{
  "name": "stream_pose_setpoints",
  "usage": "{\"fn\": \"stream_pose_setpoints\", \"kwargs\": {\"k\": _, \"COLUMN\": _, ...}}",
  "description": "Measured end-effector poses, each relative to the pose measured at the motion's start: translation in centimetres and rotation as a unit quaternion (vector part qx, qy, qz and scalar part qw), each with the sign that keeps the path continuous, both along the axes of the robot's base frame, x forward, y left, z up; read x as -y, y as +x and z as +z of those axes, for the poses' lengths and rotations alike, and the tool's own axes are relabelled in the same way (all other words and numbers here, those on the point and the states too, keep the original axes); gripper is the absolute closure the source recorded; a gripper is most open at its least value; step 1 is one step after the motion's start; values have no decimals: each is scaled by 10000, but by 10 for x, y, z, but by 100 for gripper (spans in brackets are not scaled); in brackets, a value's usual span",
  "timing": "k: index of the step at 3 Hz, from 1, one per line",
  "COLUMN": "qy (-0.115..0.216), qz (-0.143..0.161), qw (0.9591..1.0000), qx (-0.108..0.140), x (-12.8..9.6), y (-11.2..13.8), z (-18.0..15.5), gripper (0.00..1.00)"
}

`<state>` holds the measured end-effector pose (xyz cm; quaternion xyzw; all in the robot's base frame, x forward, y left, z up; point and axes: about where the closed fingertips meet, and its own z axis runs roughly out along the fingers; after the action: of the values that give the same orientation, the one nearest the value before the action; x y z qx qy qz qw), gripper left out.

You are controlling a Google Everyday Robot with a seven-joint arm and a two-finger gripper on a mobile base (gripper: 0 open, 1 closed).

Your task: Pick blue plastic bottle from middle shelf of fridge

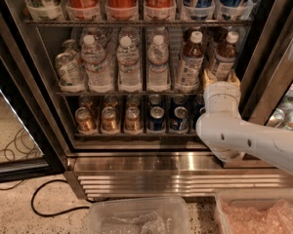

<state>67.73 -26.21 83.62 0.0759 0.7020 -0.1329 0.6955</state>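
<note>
Floor [14, 216]: pale speckled stone, lower left and bottom edge | black cable [49, 210] loops over it, lower left | clear plastic bin [136, 202] bottom centre | second bin [254, 195] lower right | fridge [161, 172] stands on it, mid-frame | gripper [219, 79] centre right, at the middle shelf [132, 92]

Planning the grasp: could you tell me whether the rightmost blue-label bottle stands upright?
Upright: the blue plastic bottle has its cap on top. The claw is at its base.
</note>
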Motion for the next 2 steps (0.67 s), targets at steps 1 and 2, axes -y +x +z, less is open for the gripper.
{"fn": "stream_pose_setpoints", "kwargs": {"k": 1, "qy": -12, "qz": -2, "qw": 10000, "qx": 17, "x": -2, "y": 1, "z": 0, "gripper": 60}}
{"fn": "stream_pose_setpoints", "kwargs": {"k": 2, "qy": -68, "qz": 46, "qw": 9999, "qx": 66, "x": -2, "y": 3, "z": 0, "gripper": 82}}
